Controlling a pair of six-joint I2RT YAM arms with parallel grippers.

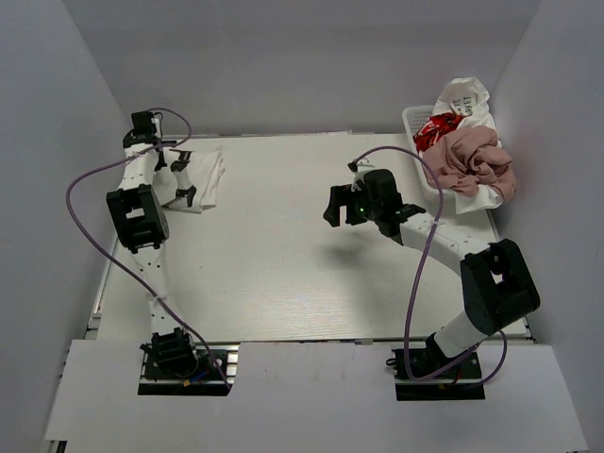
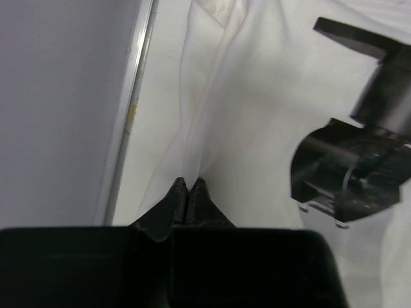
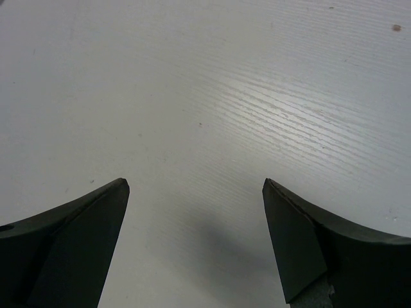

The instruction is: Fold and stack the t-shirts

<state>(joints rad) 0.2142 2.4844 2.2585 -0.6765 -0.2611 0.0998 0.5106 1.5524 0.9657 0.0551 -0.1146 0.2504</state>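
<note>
A white t-shirt (image 1: 209, 175) lies folded at the far left of the table. My left gripper (image 1: 185, 189) is down on it. In the left wrist view the gripper (image 2: 187, 185) is shut, with a raised fold of the white t-shirt (image 2: 257, 115) pinched between its tips. My right gripper (image 1: 338, 204) hovers over the middle of the table, open and empty. The right wrist view shows its gripper (image 3: 196, 186) with the jaws wide apart over bare tabletop. A dusty pink t-shirt (image 1: 472, 160), a white t-shirt with red print (image 1: 437, 127) and another white t-shirt (image 1: 464, 97) are piled in the basket.
The white lattice basket (image 1: 412, 120) stands at the far right corner. The table's left metal edge (image 2: 131, 109) runs close beside the pinched shirt. A black print is on the cloth. Purple cables loop from both arms.
</note>
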